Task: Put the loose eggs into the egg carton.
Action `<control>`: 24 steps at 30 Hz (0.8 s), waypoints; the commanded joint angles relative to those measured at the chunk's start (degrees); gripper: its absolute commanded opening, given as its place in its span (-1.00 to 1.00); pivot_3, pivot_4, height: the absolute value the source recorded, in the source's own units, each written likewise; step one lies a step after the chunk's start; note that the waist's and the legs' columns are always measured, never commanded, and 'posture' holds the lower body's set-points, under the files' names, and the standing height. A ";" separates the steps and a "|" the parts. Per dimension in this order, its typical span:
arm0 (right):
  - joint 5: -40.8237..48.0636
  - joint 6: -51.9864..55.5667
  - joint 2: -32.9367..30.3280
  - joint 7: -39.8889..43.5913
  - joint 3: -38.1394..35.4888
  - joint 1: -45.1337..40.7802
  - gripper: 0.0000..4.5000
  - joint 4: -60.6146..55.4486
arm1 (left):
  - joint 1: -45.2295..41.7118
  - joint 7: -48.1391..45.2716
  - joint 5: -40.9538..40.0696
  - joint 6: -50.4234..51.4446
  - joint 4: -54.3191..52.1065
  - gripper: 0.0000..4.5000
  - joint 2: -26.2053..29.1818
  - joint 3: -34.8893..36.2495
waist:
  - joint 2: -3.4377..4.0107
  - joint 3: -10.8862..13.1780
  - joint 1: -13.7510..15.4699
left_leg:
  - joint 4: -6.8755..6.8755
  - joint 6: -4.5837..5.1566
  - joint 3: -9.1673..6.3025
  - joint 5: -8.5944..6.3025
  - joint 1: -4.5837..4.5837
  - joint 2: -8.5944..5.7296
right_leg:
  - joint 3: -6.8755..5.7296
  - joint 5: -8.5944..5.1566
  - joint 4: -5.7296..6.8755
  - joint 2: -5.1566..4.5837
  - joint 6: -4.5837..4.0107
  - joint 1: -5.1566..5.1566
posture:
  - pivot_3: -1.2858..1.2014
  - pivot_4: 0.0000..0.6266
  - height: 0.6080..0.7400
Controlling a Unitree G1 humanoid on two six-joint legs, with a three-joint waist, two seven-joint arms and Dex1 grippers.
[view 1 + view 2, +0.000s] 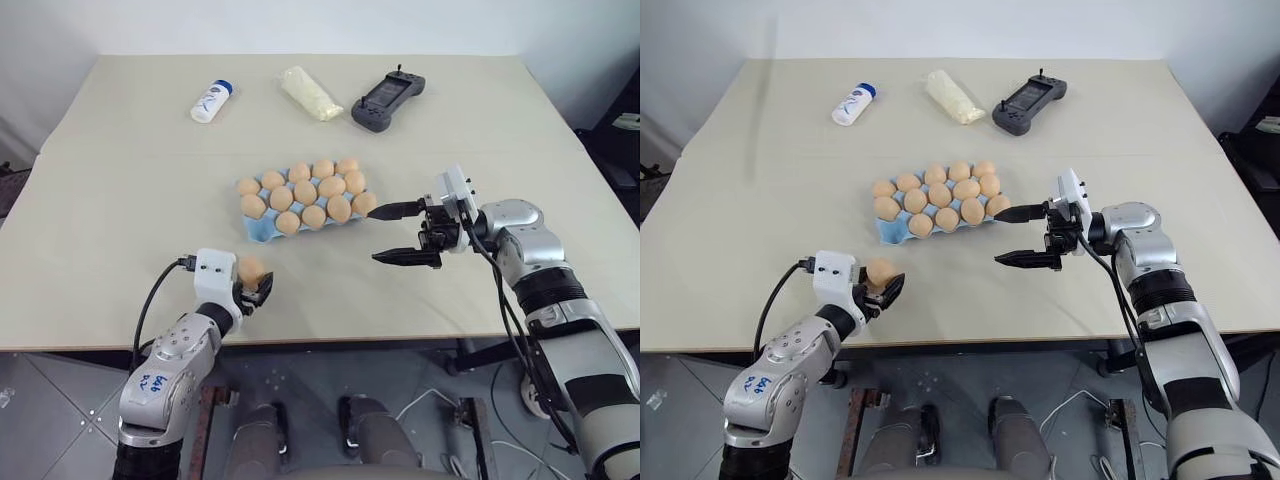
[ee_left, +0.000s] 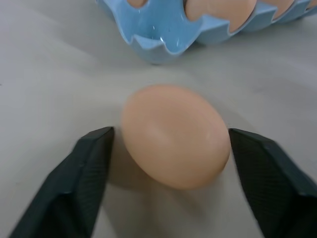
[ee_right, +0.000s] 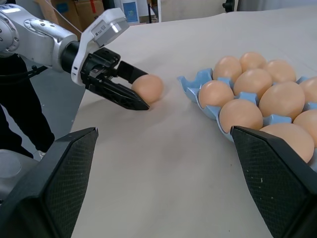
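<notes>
One loose egg (image 1: 250, 269), tan-brown, lies on the table near the front left, a little in front of the egg carton (image 1: 262, 232). My left gripper (image 1: 256, 286) is open around it. In the left wrist view one black finger (image 2: 89, 168) stands a sliver off the egg (image 2: 173, 136) and the other finger (image 2: 257, 168) is at its shell. The light blue carton holds several eggs; the corner cup (image 2: 158, 34) nearest the loose egg is empty. My right gripper (image 1: 372, 237) hangs open beside the carton's right end, pointing left, with nothing between its fingers.
At the back of the table lie a white bottle (image 1: 212, 101), a clear bag of pale yellow stuff (image 1: 310, 92) and a black handheld controller (image 1: 387, 100). The table's front edge (image 1: 330, 338) runs just this side of my left gripper.
</notes>
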 commanded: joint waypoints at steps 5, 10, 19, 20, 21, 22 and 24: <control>0.09 0.33 -0.25 4.51 -3.56 0.88 1.00 -0.57 | -1.48 -0.36 0.32 -0.46 -1.16 -0.11 -1.51 -0.58 | 0.00 0.00 0.05 | 0.00 0.03 0.00 0.02 0.00 0.00 | 0.00 0.00 -0.01 0.00 0.00 0.00 | 0.03 -0.52 1.00; -0.45 0.59 0.25 4.51 -5.22 1.30 1.00 -0.79 | 0.24 -1.57 -0.55 -6.97 -6.19 -0.11 -4.02 0.05 | 0.00 0.00 0.00 | 0.02 0.05 0.01 0.02 -0.01 0.00 | 0.00 0.01 -0.01 0.00 0.01 0.00 | 0.03 -0.52 1.00; -2.36 0.66 1.52 4.38 -7.67 1.89 1.00 -0.75 | -7.14 -2.20 1.26 -11.68 -2.50 -0.12 -4.84 0.56 | 0.00 0.00 0.04 | 0.13 0.06 0.01 0.02 0.01 -0.02 | 0.01 0.03 0.03 0.03 0.05 0.07 | 0.03 -0.52 1.00; -2.54 0.69 1.63 4.38 -7.84 1.93 1.00 -0.79 | -7.64 -2.33 1.79 -12.14 -1.56 -0.12 -4.48 0.36 | 0.00 0.00 -0.03 | 0.15 0.08 0.01 0.03 0.02 -0.02 | 0.01 0.03 0.03 0.04 0.05 0.08 | 0.03 -0.52 1.00; -2.71 0.71 1.76 4.21 -8.05 1.99 1.00 -0.88 | -8.37 -1.85 2.56 -13.34 0.29 -0.12 -4.79 0.10 | 0.00 0.00 -0.08 | 0.14 0.13 0.03 0.06 0.03 -0.02 | 0.02 0.04 0.05 0.05 0.05 0.08 | 0.03 -0.52 1.00; -2.79 0.71 1.90 4.02 -8.31 2.04 1.00 -0.92 | -9.40 -1.24 3.34 -14.23 2.75 -0.12 -5.29 -0.20 | 0.00 0.00 0.02 | 0.13 0.16 0.04 0.08 0.03 -0.02 | 0.04 0.05 0.03 0.05 0.05 0.08 | 0.03 -0.52 1.00; -3.04 0.77 2.19 3.78 -8.90 2.15 1.00 -0.99 | -11.01 -0.50 5.09 -16.28 6.73 -0.12 -5.86 -0.76 | 0.00 0.00 0.26 | 0.13 0.19 0.03 0.08 0.00 -0.02 | 0.01 0.05 0.01 0.04 0.07 0.08 | 0.03 -0.52 1.00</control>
